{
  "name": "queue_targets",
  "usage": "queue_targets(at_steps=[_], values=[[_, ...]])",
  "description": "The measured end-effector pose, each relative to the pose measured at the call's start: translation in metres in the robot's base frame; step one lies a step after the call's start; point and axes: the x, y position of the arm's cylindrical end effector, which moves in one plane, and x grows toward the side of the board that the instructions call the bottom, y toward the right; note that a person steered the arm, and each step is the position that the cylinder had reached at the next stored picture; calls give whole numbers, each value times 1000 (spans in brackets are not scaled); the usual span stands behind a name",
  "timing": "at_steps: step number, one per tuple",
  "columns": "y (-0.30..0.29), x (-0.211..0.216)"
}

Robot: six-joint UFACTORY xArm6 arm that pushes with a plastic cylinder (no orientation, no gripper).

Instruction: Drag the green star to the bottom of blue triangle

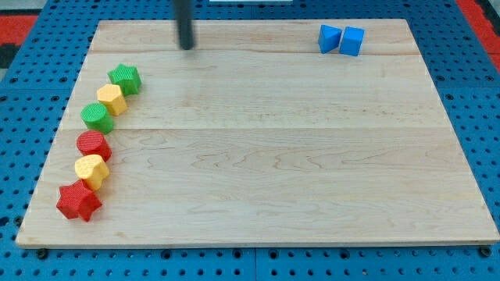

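While my tip (187,47) stands at about 11 o'clock on the tabletop (266,172), touching no block, the green star (125,79) sits at 10 o'clock, heading a curved row with the yellow block (112,99), green round block (97,117), red block (94,145), yellow heart (91,170) and red star (79,202). Well apart, at 1 o'clock, the blue triangle (329,38) sits just beside the blue cube (352,40); the arm carries no pincer, only a rod.
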Motion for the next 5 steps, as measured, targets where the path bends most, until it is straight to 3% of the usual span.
queue_targets(at_steps=[1,2,4,5], values=[[-83,61],[-111,113],[-2,70],[7,36]])
